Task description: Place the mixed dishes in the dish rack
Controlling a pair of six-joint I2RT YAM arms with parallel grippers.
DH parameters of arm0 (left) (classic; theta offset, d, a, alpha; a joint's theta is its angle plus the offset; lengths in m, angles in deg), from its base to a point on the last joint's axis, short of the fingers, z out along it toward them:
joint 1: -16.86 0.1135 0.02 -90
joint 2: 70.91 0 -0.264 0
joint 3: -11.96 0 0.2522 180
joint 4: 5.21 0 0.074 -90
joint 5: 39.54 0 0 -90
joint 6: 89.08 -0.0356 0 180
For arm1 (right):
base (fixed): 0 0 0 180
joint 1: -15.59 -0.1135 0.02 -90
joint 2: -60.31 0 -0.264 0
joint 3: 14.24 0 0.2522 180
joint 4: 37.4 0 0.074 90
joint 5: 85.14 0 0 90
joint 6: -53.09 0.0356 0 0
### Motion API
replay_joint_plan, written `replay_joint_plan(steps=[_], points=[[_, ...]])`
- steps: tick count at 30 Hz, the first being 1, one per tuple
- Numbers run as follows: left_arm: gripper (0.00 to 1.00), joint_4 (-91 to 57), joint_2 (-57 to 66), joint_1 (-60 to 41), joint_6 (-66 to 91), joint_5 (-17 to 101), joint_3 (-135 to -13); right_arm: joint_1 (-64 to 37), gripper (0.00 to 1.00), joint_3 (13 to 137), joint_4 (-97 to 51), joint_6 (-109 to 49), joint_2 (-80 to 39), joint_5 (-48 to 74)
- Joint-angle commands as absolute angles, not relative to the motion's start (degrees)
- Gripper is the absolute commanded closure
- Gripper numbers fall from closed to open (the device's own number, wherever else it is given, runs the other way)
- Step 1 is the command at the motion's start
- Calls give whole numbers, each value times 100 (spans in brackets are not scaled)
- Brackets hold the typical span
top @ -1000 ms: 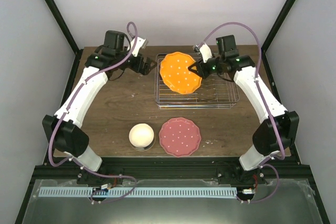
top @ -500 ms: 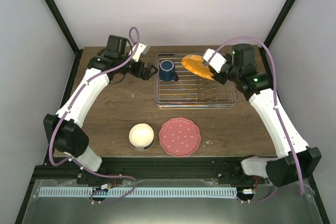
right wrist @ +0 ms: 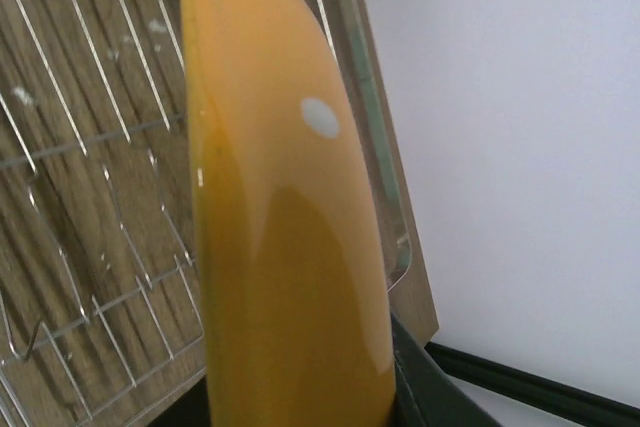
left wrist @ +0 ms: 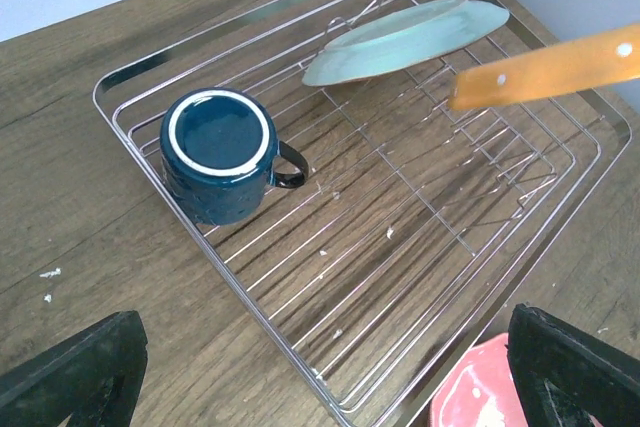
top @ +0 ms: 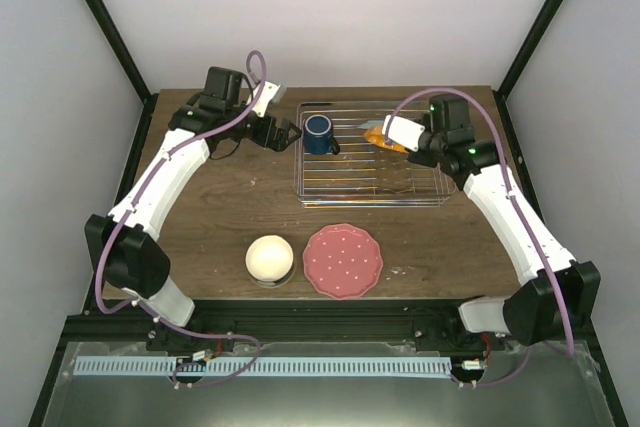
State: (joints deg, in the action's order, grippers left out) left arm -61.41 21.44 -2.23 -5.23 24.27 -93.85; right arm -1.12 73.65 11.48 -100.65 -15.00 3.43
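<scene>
Tabletop [top: 230,207] — dark wood-grain — bears dish rack [top: 370,183]; pale walls [top: 330,17], black corner posts [top: 100,22].

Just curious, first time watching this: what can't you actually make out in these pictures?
- Right jaws: right wrist view, hidden behind the orange plate.
- Pink plate: left wrist view, cut off by the bottom edge.
- Mint-green dish: top view, too small to tell bowl from plate.

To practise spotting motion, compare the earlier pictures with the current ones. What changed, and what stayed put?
The right gripper, shut on the orange-bottomed plate, turned it from broadside over the rack's left half to edge-on at its far right, uncovering the blue mug. The open left gripper, cream bowl and pink plate stayed.
</scene>
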Motion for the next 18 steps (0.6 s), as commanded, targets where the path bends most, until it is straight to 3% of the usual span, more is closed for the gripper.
replay_joint_plan(steps=[1,18], points=[[0,-5996,2249,-186,-478,2346,-9327,-154,99,7289,182,-10654,-1234,-55],[0,-5950,2428,-168,-448,2394,-9377,-216,99,6766,-819,-11362,-1446,-360]])
